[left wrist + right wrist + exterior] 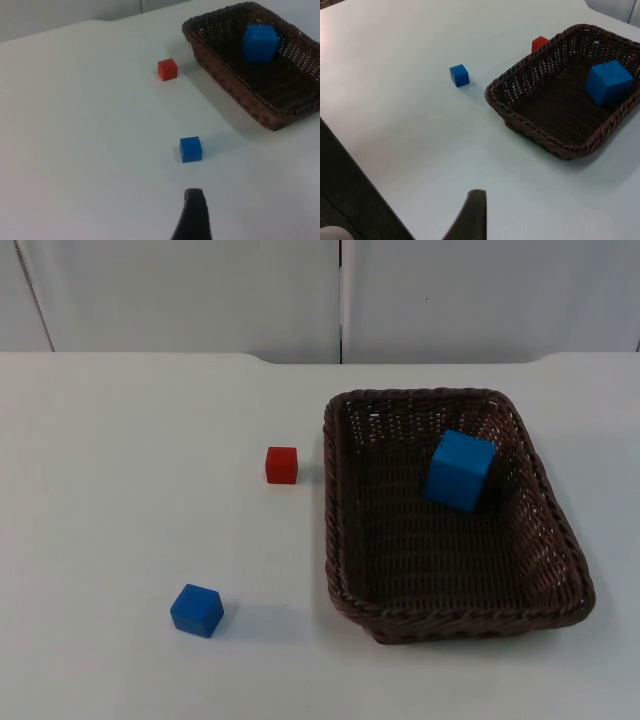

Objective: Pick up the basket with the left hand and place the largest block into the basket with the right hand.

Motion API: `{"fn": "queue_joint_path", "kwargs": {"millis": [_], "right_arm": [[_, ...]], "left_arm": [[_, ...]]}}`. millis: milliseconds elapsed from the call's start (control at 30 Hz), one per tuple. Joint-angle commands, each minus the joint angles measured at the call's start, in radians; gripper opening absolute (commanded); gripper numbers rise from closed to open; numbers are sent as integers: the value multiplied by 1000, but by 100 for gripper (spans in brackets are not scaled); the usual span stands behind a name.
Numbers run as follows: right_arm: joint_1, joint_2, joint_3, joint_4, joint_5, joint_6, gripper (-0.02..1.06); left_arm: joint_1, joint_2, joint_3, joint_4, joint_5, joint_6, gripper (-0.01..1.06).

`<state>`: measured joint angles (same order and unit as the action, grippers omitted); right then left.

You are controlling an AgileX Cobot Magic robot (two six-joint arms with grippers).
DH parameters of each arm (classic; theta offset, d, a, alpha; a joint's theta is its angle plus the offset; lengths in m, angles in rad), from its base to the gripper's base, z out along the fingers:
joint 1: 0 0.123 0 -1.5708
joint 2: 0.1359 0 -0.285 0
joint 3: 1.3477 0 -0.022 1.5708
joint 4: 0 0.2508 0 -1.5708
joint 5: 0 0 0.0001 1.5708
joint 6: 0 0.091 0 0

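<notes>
White table top [120,440] carries a small blue cube [196,610] nearest, a small red cube [282,465] beyond, beside the dark brown wicker basket [340,540] holding the large blue block [460,470]. Whether either gripper is released or clenched, I cannot tell.

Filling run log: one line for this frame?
basket: on table | big blue block: in basket, tilted on far wall | small blue block, red block: on table

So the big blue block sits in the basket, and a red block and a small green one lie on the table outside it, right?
Nearly. The small block on the table is blue, not green, as the top view shows. The big blue block does sit in the basket, and the red block lies outside it.
</notes>
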<state>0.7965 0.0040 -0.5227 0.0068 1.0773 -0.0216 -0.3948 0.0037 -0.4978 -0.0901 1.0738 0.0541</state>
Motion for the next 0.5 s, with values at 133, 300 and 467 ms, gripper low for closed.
{"fn": "queue_joint_path", "kwargs": {"millis": [133,300,467], "right_arm": [[4,-4,6,5,-1,8,83],[4,-4,6,7,1,9,83],[4,-4,6,7,2,10,87]], "left_arm": [[-7,-4,4,3,1,-8,64],[-7,-4,4,1,1,-8,65],[-7,-4,4,1,1,-8,82]]}}
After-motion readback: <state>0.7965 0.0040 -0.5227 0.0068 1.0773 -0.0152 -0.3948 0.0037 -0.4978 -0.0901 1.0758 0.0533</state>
